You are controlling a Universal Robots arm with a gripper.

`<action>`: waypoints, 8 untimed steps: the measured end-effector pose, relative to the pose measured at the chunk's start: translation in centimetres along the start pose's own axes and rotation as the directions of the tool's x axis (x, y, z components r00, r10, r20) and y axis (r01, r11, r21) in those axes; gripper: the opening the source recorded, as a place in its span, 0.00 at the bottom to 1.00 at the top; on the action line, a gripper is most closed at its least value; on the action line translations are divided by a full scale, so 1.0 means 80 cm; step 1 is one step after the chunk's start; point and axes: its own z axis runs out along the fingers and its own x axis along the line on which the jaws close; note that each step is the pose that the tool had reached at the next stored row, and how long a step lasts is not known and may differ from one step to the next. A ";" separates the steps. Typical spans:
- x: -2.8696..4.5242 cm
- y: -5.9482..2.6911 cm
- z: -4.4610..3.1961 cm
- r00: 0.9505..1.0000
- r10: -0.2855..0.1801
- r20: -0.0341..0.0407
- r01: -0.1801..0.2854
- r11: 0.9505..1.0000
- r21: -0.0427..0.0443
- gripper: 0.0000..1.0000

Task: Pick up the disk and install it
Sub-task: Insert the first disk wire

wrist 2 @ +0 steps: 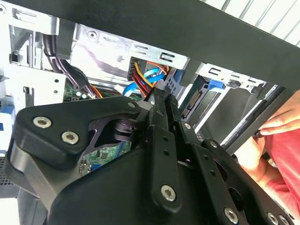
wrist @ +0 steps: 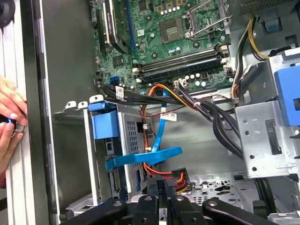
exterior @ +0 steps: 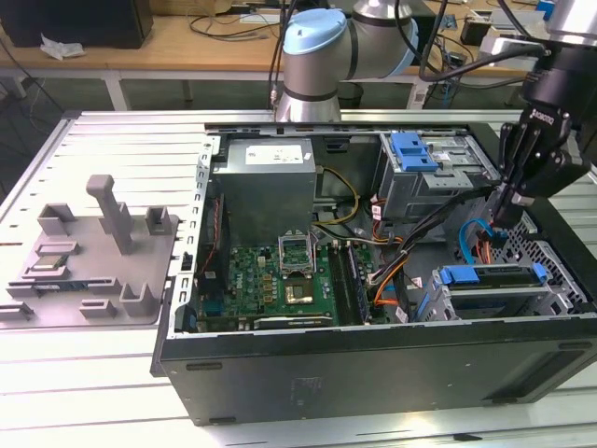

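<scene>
Gripper [wrist: 158,182] fingers are nearly closed, most likely on something thin, tips down inside the open PC case [exterior: 373,359] at the end on the exterior view's right. Just beside the tips sits a black power connector [wrist: 177,179] with red and orange wires. It looks close to touching, can't confirm contact. Just past that, a flat blue cable [wrist: 143,157] loops across the front of the lower drive cage. Disk [exterior: 490,297] is not in the gripper. It sits in that lower cage, with its blue carrier rail along the top edge and its silver body under it. The carrier's blue tab [wrist: 104,125] sticks out at the cage mouth. A person's hands hold a small dark object outside the case, past the rim, and the second wrist view shows a red sleeve there. Further in, black cable bundles run up to the motherboard [wrist: 173,37], whose CPU socket is bare. The upper cage holds a bare blue bracket [exterior: 413,151]. Outside the case, on the exterior view's left, a gray fixture [exterior: 93,252] lies on the slatted table [exterior: 121,140], and the arm's blue-capped joint [exterior: 317,42] is behind the case.
</scene>
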 end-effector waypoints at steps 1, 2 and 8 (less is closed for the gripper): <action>0.0013 0.000 -0.0001 1.000 0.000 0.001 0.000 1.000 0.001 0.16; 0.0028 0.001 -0.0003 1.000 0.000 0.002 0.000 1.000 0.003 0.16; 0.0156 0.003 -0.0004 1.000 0.000 0.020 0.000 1.000 0.017 0.16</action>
